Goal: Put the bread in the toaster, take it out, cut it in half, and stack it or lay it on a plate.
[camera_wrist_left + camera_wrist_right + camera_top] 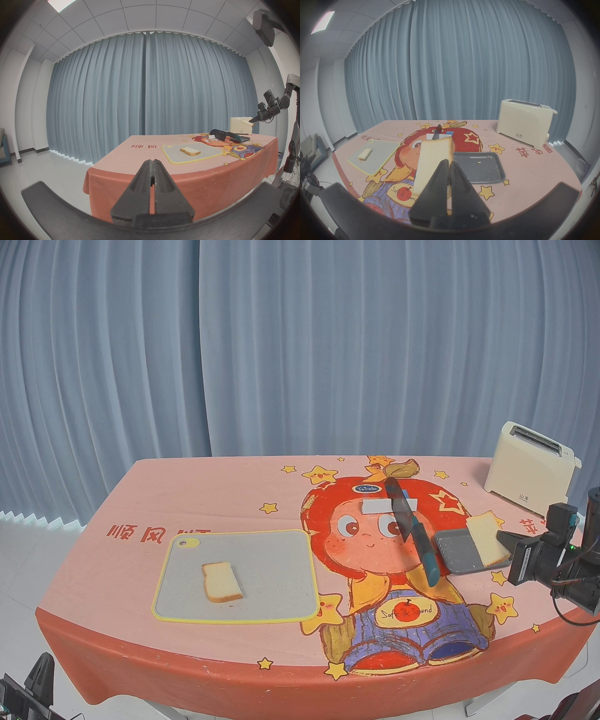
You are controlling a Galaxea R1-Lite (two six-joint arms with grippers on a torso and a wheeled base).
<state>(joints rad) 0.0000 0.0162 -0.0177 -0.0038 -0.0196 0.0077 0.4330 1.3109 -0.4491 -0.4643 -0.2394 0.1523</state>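
1. The right gripper (448, 163) is clamped on a bread slice (432, 157), holding it above the grey tray (455, 550).
2. The left gripper (152, 163) is closed on nothing, low by the table's near-left corner.
3. 1 smaller bread piece (221, 582) lies on the cutting board (275, 577).

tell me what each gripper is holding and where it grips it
The right gripper pinches a bread slice by one edge. The left gripper holds nothing.

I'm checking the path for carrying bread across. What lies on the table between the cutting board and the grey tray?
In the head view, a knife lies between the cutting board and the grey tray, nearer the tray.
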